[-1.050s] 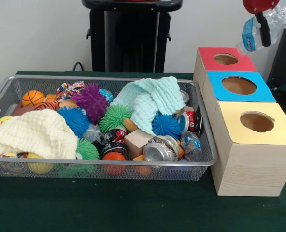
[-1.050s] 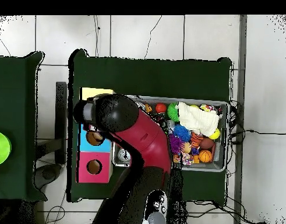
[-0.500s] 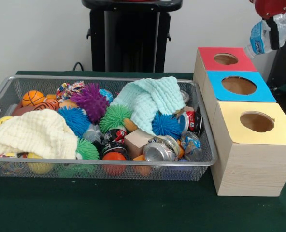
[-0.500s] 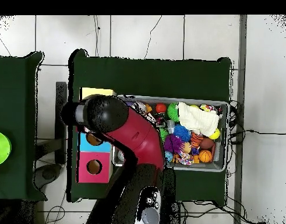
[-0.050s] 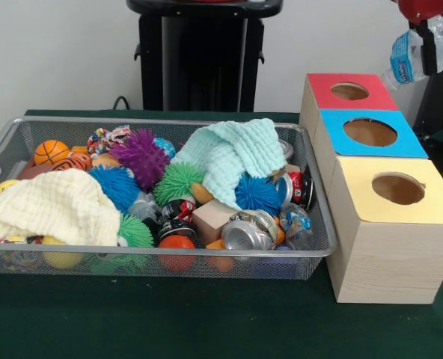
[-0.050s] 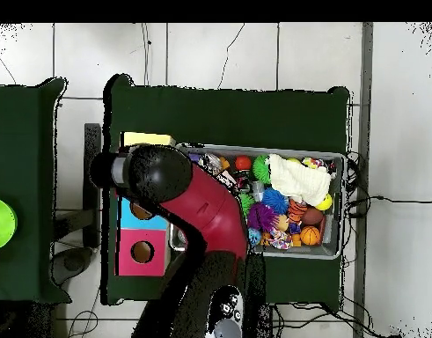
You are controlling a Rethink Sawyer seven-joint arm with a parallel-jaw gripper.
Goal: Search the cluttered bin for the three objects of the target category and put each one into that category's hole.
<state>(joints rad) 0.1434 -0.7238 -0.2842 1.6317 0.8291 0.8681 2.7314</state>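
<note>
The gripper (image 5: 431, 41) is partly open around a clear plastic bottle (image 5: 420, 45), held high at the far right, past the red box (image 5: 349, 93). It is probably up there so it can be dropped into a hole.

The arm (image 6: 201, 216) is showing a glossy red shell — broad and smoothly rounded — running into a bulbous black end (image 6: 153, 172) with a grey cylindrical stub sticking out beside it. Lower down, black housing is taking over, carrying small pale round buttons. The pedestal (image 5: 203, 56) is standing black and boxy — a rounded cap topping it.
</note>
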